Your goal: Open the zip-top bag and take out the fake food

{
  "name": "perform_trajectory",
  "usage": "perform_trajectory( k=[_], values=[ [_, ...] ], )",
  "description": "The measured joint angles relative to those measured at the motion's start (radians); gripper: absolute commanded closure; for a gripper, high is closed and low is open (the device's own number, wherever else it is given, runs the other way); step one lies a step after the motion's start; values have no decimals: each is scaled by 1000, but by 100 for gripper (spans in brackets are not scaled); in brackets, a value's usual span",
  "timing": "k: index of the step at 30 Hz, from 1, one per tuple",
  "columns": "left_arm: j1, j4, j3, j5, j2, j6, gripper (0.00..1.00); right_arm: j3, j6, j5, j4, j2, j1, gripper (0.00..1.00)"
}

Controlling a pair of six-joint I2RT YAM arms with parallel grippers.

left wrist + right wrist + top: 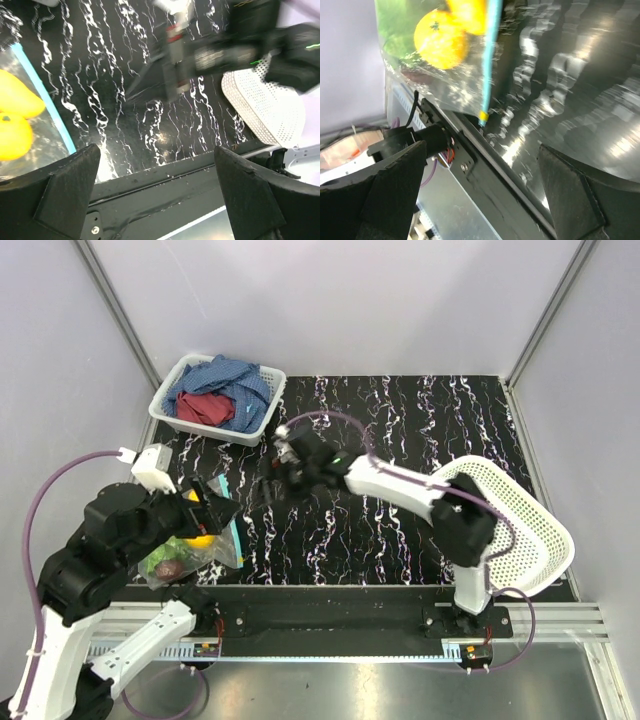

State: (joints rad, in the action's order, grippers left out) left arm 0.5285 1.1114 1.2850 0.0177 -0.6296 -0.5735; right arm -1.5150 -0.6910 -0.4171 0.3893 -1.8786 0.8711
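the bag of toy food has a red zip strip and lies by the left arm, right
Not quite: the zip strip is teal-blue, not red, as the left wrist view shows. The bag does lie by the left arm.

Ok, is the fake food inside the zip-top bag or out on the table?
Inside. The fake food, lemons and green pieces, shows through the zip-top bag behind its teal strip; none lies loose on the table.

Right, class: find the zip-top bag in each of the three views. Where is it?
Top external: zip-top bag at lower left.
Left wrist: zip-top bag at far left edge.
Right wrist: zip-top bag at upper left.
Shared landmark: its teal zip strip.
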Motion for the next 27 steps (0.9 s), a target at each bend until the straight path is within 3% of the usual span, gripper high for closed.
perform_trajectory(
  k=[7, 16, 27],
  values=[
    [-1, 34, 18, 7, 4, 20, 2, -86, -19, -34, -184, -236, 141, 9],
    [-2, 68, 32, -46, -11, 50, 2, -62, -24, -110, -333, -351, 156, 29],
    [-2, 75, 79, -104, -67, 27, 2, -65, -51, -195, -513, -449, 159, 35]
  ],
)
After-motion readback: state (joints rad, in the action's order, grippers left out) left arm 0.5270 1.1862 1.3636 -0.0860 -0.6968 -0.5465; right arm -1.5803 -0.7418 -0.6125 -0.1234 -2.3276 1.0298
